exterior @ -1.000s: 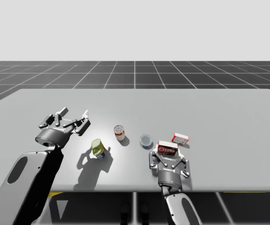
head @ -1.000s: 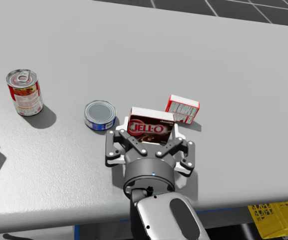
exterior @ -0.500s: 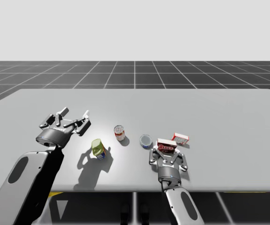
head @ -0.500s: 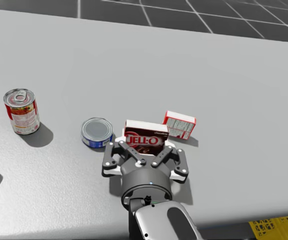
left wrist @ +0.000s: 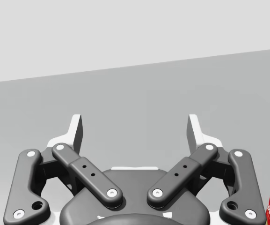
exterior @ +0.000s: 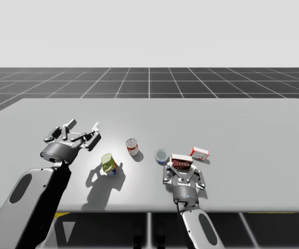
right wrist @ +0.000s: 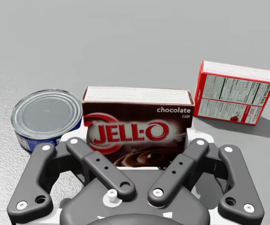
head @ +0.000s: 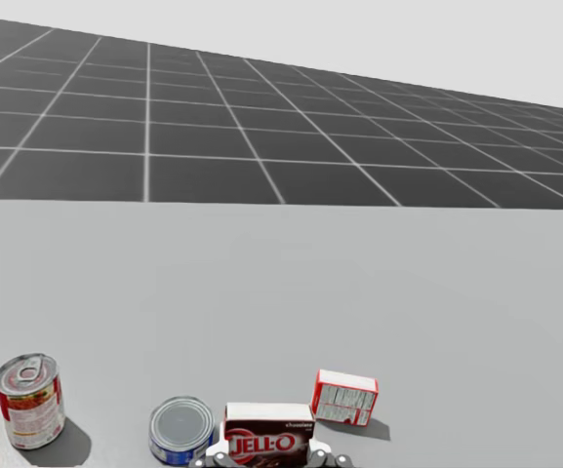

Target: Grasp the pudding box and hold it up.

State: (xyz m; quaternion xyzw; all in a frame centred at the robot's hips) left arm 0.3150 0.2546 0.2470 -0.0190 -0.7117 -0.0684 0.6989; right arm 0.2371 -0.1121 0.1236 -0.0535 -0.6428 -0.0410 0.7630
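Brown box point(right wrist: 137, 117): upright, its broad front turned to the right wrist camera, pinched at its two short sides by the fingers point(right wrist: 195, 150) of the right gripper point(right wrist: 137, 140).
Place: near the front edge of the table point(exterior: 242, 124), with a blue can point(right wrist: 46, 117) just beside it and a red box point(right wrist: 233, 92) a little behind on the other side; no contact with either is seen.
Left gripper point(left wrist: 135, 133): fingers spread wide, nothing between them; it is held over the table, well apart from the brown box.
High view: both arms are seen, with a yellow can point(exterior: 108, 165) near the left gripper and a red can point(exterior: 132, 147) farther back, between the yellow can and the blue can.
Left wrist view: the red can is seen beside the gripper, cut off.
Head view: the brown box's lower part is cut off.
Hard to tell: whether the brown box rests on the table or is raised off it.
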